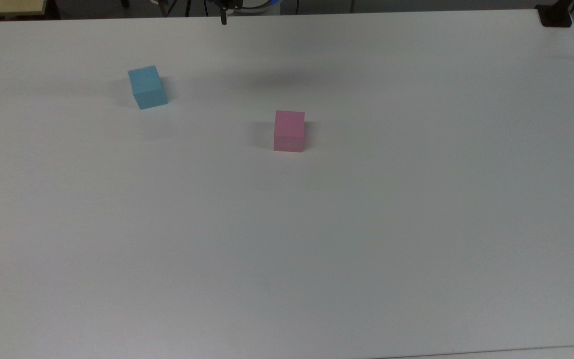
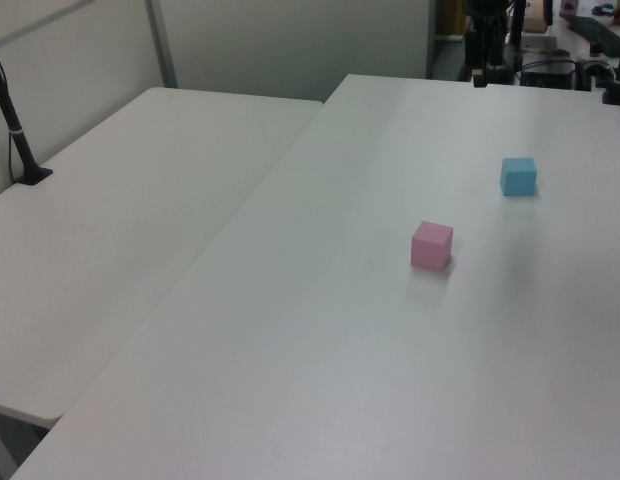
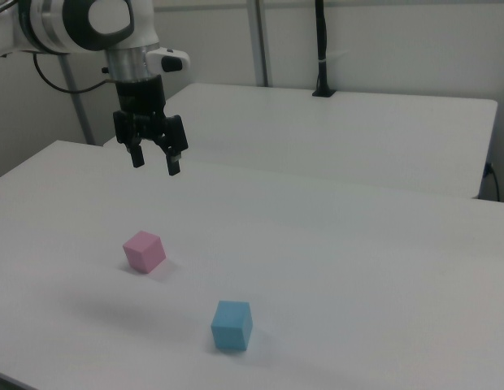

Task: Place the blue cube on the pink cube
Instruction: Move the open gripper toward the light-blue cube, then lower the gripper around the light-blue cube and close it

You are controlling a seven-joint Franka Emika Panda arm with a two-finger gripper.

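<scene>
1. Blue cube (image 3: 232, 325): matte, plain-faced, resting on the white table (image 3: 382, 268), below the gripper (image 3: 157, 161) and well apart from it.
2. Pink cube (image 3: 144, 250): matte, pale, same build; it sits beneath the gripper, nearer to it than the blue one, with nothing stacked on it.
3. Gripper: black, two fingers spread apart, empty, hanging high over the table.
4. The right view gives the arm's white, rounded wrist; the top view catches a dark fingertip (image 1: 223, 19) at the table's far edge.
</scene>
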